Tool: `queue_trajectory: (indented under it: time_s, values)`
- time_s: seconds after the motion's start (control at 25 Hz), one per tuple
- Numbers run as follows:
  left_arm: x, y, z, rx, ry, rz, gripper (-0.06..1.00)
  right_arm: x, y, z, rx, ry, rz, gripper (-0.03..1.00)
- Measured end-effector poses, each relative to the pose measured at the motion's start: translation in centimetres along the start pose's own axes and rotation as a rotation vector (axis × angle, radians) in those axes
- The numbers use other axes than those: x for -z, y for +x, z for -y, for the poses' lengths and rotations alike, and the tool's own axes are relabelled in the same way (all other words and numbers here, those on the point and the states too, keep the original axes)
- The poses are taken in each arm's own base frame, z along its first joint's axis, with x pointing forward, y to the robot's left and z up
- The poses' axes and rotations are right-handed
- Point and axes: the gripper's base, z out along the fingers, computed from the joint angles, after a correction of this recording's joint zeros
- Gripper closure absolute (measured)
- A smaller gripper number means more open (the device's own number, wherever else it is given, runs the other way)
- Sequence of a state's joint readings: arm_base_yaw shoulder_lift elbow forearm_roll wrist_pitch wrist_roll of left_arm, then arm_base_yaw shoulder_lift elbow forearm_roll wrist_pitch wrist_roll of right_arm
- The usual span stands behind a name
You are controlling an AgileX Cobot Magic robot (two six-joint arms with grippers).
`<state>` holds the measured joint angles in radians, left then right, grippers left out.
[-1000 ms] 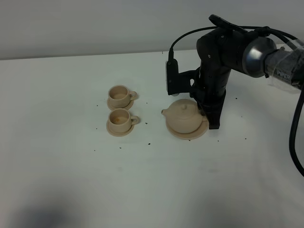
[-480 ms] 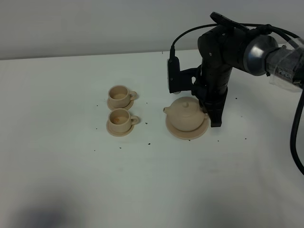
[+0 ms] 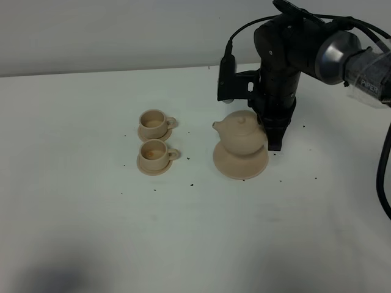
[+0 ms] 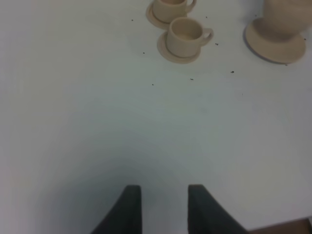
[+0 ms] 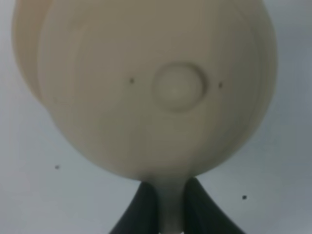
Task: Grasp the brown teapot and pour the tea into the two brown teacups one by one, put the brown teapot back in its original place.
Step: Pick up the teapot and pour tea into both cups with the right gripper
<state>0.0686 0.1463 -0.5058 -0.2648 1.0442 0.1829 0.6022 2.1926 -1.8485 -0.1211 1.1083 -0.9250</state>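
Observation:
The brown teapot (image 3: 241,135) hangs just above its original place, the wide saucer (image 3: 240,166), with its spout toward the two brown teacups. My right gripper (image 3: 272,141) is shut on the loop handle at the pot's right side. From the right wrist, the lid and knob (image 5: 178,87) fill the view, and the dark fingers (image 5: 146,204) pinch the handle (image 5: 170,207). The far teacup (image 3: 153,121) and the near teacup (image 3: 153,152) stand on small saucers to the left. My left gripper (image 4: 160,192) hovers over bare table well short of the cups (image 4: 185,33), its jaws apart and empty.
Small dark specks lie scattered on the white table (image 3: 195,232) around the tea set. The grey wall runs along the table's far edge. The right arm's black body (image 3: 281,55) and cables rise behind the teapot.
The right gripper has lifted the teapot off its saucer and moved it slightly back. The cups and the left gripper have not moved.

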Motion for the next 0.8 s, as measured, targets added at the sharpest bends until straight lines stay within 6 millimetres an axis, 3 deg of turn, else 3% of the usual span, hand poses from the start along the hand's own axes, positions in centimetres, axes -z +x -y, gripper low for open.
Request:
queue_trajectory:
  time_s: [0.28,0.6,0.8]
  values:
    - [0.0,0.0,0.0,0.000,0.000,0.000,0.69,1.2,-0.5,0.6,-0.080,0.018,0.045,0.86]
    - [0.0,0.0,0.0,0.000,0.000,0.000,0.69,1.2,-0.7,0.4,-0.145,-0.003,0.057,0.86]
    - [0.0,0.0,0.0,0.000,0.000,0.000,0.69,0.1,-1.1,0.7,-0.175,-0.006,0.067,0.86]
